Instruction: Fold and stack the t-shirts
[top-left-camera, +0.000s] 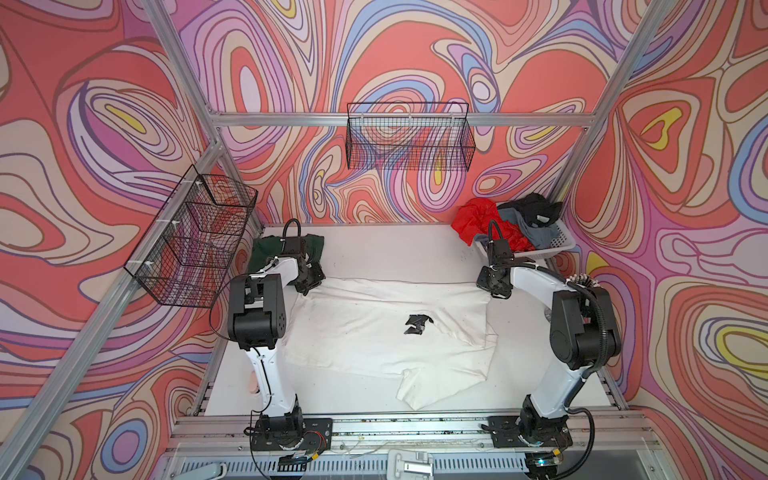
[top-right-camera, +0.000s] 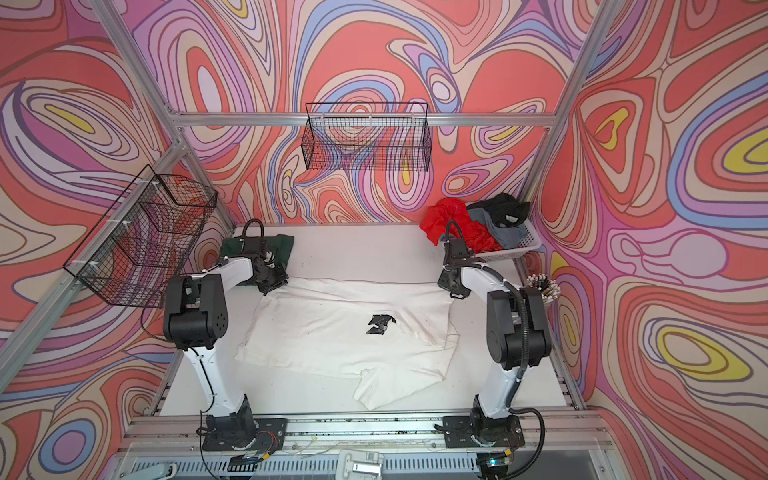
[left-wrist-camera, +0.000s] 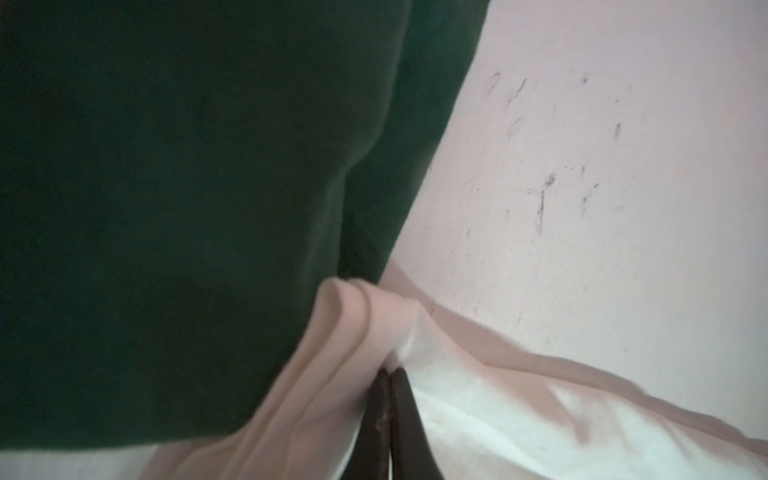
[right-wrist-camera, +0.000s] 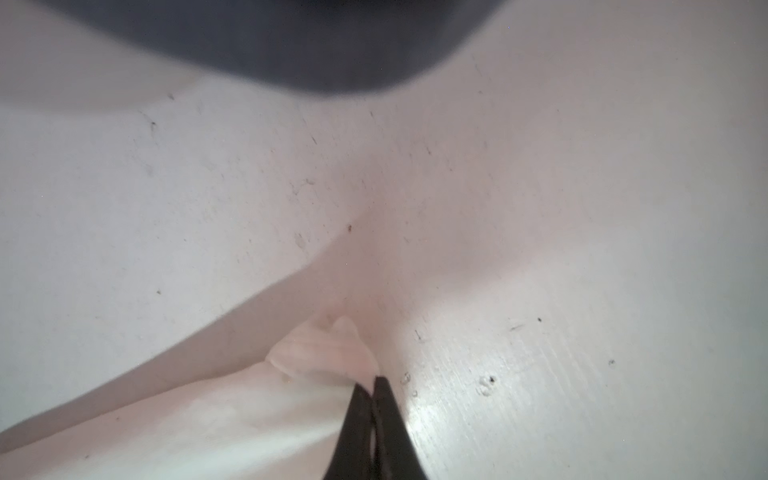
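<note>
A white t-shirt (top-left-camera: 374, 332) (top-right-camera: 332, 332) with a small black chest print (top-left-camera: 417, 324) lies spread and creased on the white table. My left gripper (top-left-camera: 305, 289) (left-wrist-camera: 390, 370) is shut on its far left corner, right beside a folded dark green t-shirt (top-left-camera: 316, 243) (left-wrist-camera: 166, 208). My right gripper (top-left-camera: 496, 293) (right-wrist-camera: 371, 382) is shut on the far right corner, where a small bunch of white cloth (right-wrist-camera: 324, 357) pokes out past the tips. Red (top-left-camera: 469, 220), grey (top-left-camera: 513, 226) and black (top-left-camera: 532, 208) t-shirts are heaped at the back right.
The heap sits in a white perforated basket (top-left-camera: 561, 243) in the back right corner. Black wire baskets hang on the left wall (top-left-camera: 191, 237) and the back wall (top-left-camera: 409, 137). An aluminium rail (top-left-camera: 415, 424) carrying both arm bases runs along the front edge.
</note>
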